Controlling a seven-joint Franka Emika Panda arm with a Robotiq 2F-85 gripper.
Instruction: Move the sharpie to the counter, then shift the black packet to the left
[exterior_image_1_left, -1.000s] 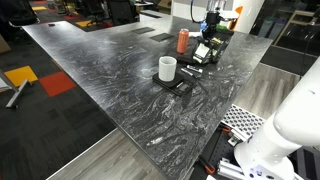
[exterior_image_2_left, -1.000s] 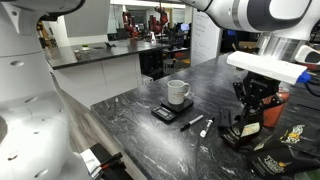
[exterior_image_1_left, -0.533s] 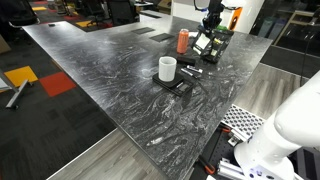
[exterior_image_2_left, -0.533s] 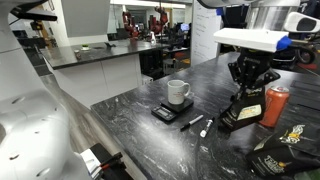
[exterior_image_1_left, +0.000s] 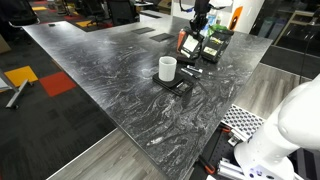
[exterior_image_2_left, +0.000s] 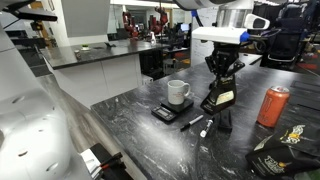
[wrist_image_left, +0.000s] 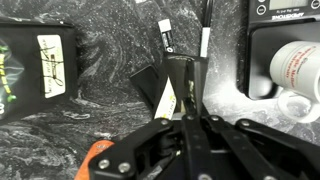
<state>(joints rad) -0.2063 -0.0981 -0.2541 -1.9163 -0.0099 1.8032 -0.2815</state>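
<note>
**Over the dark counter: jaws clamped on the black packet**

Above the far part of the worktop, the gripper points straight down with its fingers drawn in to a narrow gap. They pinch the top edge of the black packet. From the wrist view the two fingers sit almost together, and a sliver of the packet's pale label shows to the left of them. The packet hangs tilted below the jaws, its lower edge close to the counter. I cannot tell whether it touches.

The arm drops in from overhead, and the white wrist block sits level above the gripper.

Just beside the hanging packet, the sharpie lies flat on the marbled surface, with a paler marker next to it. Beyond these pens a white mug stands upright on a small black scale. On the other side of the gripper an orange can stands upright, well apart from the pens. A second dark packet lies flat on the counter.
</note>
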